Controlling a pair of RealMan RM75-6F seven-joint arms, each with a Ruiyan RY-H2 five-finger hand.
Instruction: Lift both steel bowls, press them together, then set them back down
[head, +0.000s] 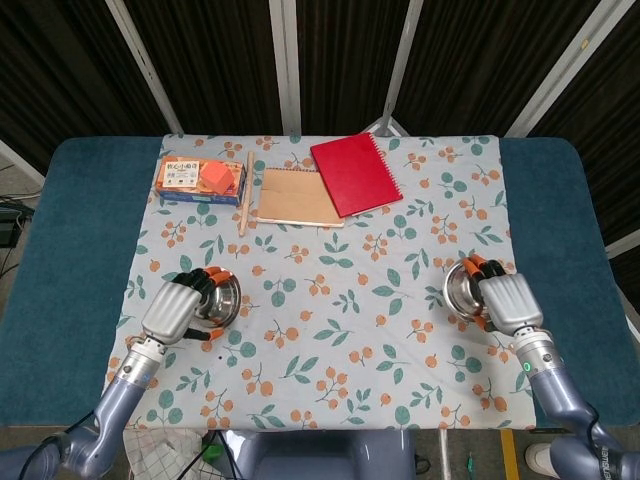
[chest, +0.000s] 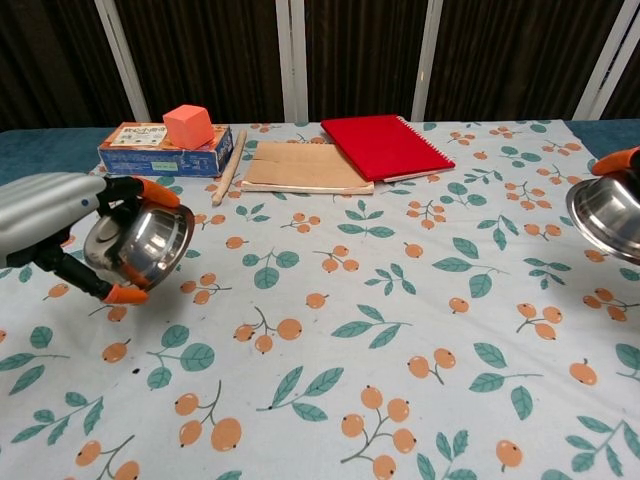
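A: Item one, left hand (chest: 45, 225)?
B: Grey shell, orange-tipped fingers (chest: 125, 293) wrapped around the left steel bowl (chest: 140, 245). The bowl is round, polished and tilted clear of the floral cloth (chest: 330, 300), at about 8 o'clock on the tabletop (head: 70, 250).

A: Item two, right hand (head: 508, 303)?
B: It holds the right steel bowl (head: 462, 288) at 4 o'clock, raised and tilted.

A: Other stock?
B: At 12 o'clock: flat red spiral notebook (head: 355, 173), brown paper pad (head: 298, 196), wooden stick (head: 245, 192), printed box (head: 190, 180) bearing an orange cube (head: 214, 178).
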